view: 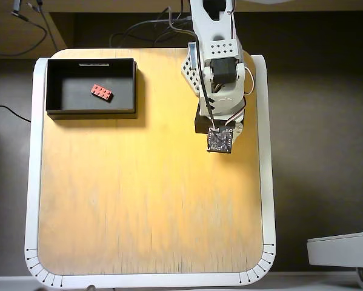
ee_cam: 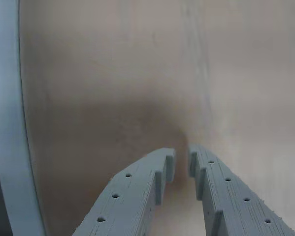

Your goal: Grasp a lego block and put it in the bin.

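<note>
The red lego block lies on the floor of the black bin, which stands at the table's back left corner in the overhead view. In the wrist view my gripper hangs over bare wood, its grey fingers almost touching with only a thin slit and nothing between them. Neither block nor bin appears in the wrist view. From overhead, the folded arm sits at the back right, far from the bin, and its wrist camera board hides the fingers.
The wooden table top has a white rounded rim, which also runs down the left side of the wrist view as a pale rim. Cables lie behind the table.
</note>
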Robot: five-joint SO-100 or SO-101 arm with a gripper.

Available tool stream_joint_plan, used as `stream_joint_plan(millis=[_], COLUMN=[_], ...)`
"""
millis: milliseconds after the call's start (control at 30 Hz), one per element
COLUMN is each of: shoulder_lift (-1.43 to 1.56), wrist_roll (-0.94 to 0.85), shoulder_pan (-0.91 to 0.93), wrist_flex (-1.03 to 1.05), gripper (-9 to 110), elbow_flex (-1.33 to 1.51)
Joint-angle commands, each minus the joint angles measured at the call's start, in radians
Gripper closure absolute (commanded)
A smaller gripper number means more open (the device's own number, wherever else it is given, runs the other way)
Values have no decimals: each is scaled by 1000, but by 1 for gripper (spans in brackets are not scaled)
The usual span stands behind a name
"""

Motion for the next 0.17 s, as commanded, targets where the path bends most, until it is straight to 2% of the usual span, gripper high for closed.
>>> stream_joint_plan(millis=[0, 133], shoulder_lift=[91, 91], wrist_roll=[-11, -11], shoulder_pan=[-23, -23], wrist_flex=[5, 5], gripper=[101, 101], elbow_flex=[161, 161])
